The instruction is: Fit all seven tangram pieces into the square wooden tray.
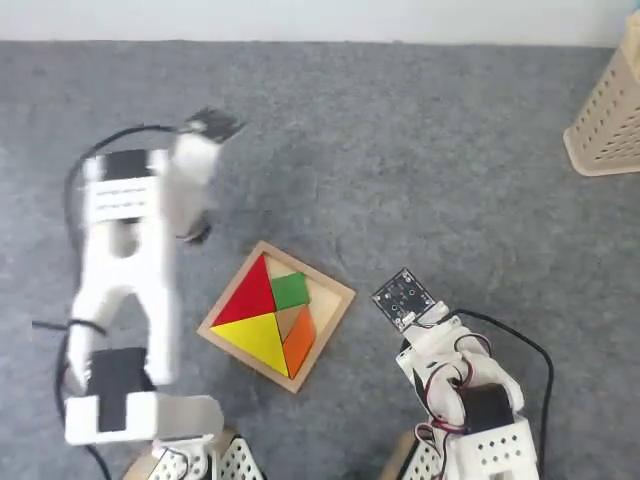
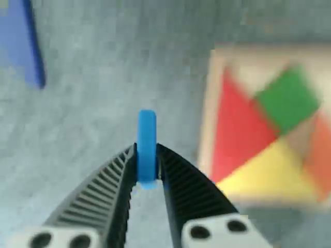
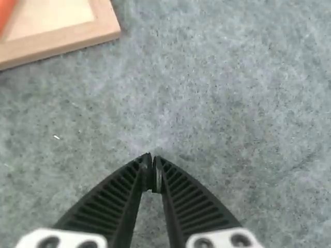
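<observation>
The square wooden tray (image 1: 312,268) lies in the middle of the grey carpet, turned like a diamond. It holds a red triangle (image 1: 250,292), a green square (image 1: 290,290), a yellow triangle (image 1: 260,340) and an orange piece (image 1: 298,340). My left gripper (image 2: 146,151) is shut on a light blue piece (image 2: 147,129), held edge-on above the carpet beside the tray (image 2: 207,103). A dark blue piece (image 2: 20,41) lies on the carpet farther out. My right gripper (image 3: 151,173) is shut with nothing in it, over bare carpet near a tray corner (image 3: 62,36).
A cream perforated basket (image 1: 610,110) stands at the far right edge. The left arm (image 1: 125,270) rises along the left side, and the right arm (image 1: 460,385) sits at the front right of the tray. Open carpet stretches behind the tray.
</observation>
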Motion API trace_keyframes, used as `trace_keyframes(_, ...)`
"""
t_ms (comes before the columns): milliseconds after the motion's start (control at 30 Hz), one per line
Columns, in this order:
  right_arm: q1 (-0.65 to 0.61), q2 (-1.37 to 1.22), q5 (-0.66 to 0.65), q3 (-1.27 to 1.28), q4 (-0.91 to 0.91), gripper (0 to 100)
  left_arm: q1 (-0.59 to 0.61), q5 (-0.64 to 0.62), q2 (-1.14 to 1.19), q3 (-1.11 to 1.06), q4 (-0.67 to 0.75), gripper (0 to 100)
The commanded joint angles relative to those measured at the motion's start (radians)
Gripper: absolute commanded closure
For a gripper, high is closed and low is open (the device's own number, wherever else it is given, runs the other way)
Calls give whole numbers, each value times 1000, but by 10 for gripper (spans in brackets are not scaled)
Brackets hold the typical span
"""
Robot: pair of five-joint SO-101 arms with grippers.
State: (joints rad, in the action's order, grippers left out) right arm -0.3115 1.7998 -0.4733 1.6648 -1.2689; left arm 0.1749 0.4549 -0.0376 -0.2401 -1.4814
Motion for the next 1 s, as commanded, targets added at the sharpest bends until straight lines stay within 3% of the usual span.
trace_keyframes(0, 1, 15, 6, 18, -5, 991, -135, -339, 78, 16, 133, 989)
trace_keyframes(133, 1, 15, 6, 18, -5, 991, -193, -540, 218, 18, 224, 989)
trace_keyframes(300, 1, 15, 6, 18, -5, 991, -236, -997, 354, 21, 226, 989)
trace_keyframes(600, 1, 15, 6, 18, -5, 991, -244, -1025, 219, -7, 224, 989)
trace_keyframes(967, 1, 15, 6, 18, -5, 991, -327, -1232, 31, -154, 376, 988)
